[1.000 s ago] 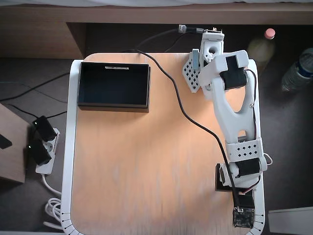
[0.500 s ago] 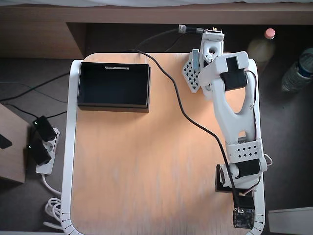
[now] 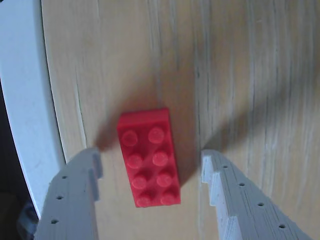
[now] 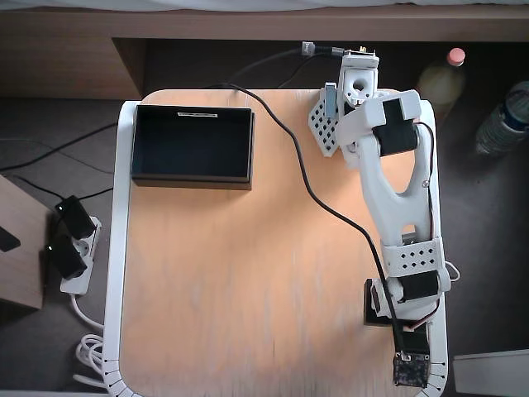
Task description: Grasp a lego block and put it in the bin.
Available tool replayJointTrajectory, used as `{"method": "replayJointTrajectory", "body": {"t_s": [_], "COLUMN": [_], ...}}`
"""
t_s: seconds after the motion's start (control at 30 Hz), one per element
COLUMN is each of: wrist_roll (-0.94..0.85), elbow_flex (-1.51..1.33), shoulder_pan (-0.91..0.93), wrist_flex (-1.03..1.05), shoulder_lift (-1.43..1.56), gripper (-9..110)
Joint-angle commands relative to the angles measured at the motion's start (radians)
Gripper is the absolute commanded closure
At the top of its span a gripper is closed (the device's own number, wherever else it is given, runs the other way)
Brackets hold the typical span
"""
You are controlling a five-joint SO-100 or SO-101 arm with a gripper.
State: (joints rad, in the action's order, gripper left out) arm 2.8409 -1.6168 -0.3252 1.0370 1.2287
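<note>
In the wrist view the red lego block (image 3: 148,160) lies flat on the wooden table, studs up, close to the table's white rim (image 3: 22,100). My gripper (image 3: 151,157) is open and straddles it: one grey finger (image 3: 75,195) stands to its left and the other finger (image 3: 235,195) to its right, both apart from the brick. In the overhead view the arm (image 4: 395,190) stretches to the table's lower right corner and hides both the block and the fingertips. The black bin (image 4: 192,176) sits at the upper left of the table, its inside dark.
A black cable (image 4: 306,182) runs across the table from the top to the wrist. Off the table, a power strip (image 4: 70,248) lies on the floor at left and two bottles (image 4: 504,116) stand at upper right.
My gripper has closed slightly; nothing else moved.
</note>
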Motion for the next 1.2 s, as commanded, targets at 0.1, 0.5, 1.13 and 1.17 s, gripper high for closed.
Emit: {"method": "replayJointTrajectory", "body": {"t_s": [0.1,0.5,1.13,1.17], "wrist_roll": [0.002,-0.023,0.029,0.040], "elbow_flex": [0.118,0.117,0.123,0.123], "shoulder_pan": [0.009,0.044,0.399,0.434], "wrist_flex": [-0.021,-0.017,0.210,0.218], "shoulder_lift": [0.014,0.063,0.474,0.488], "gripper": [95,101,101,101]}}
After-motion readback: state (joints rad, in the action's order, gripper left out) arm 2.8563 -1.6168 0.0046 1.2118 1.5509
